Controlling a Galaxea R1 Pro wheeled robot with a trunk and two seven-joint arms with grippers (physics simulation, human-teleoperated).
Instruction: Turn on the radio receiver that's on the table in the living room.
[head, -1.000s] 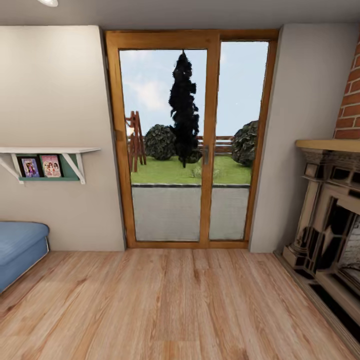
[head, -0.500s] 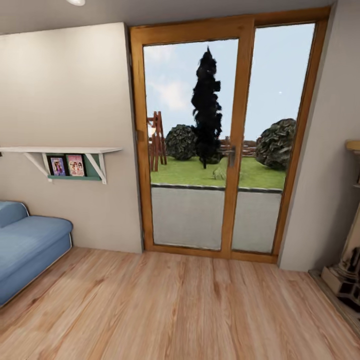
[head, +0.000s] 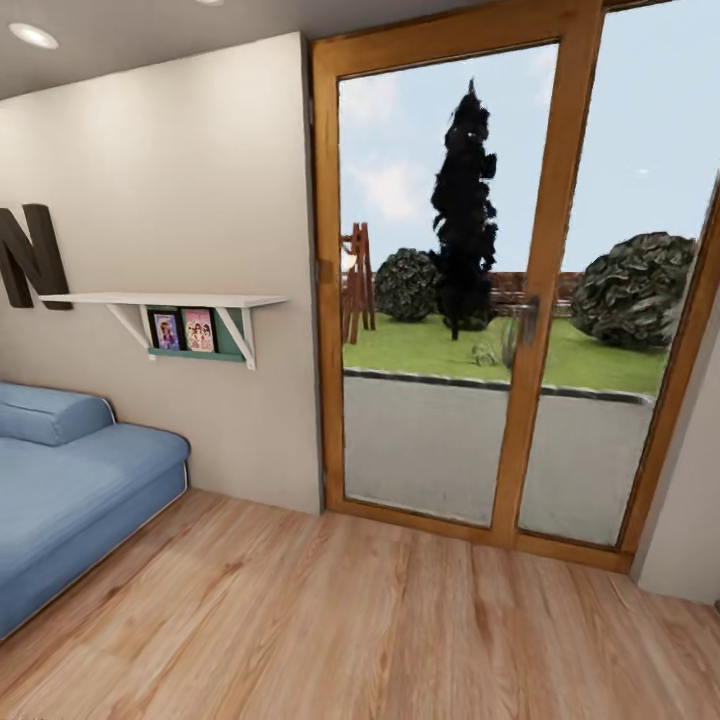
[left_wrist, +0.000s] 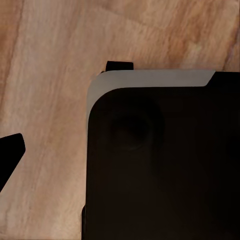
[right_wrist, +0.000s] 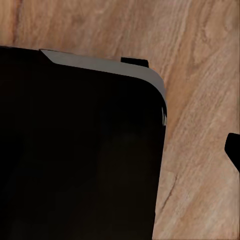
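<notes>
Head view: living room, light wood plank floor open across the middle and right, wide free strip running to the glass patio door with its wood frame. Blue sofa bounds the floor on the left, its edge angling toward the beige wall. Grey wall corner closes the far right. White wall shelf above the sofa holds two small framed pictures, print too small to read. Large dark letter "N" on the wall, cut by the frame edge. Radio receiver and desk not visible in any view.

Both wrist views: dark robot body panel over plank floor; jaws' state cannot be told on either arm.
</notes>
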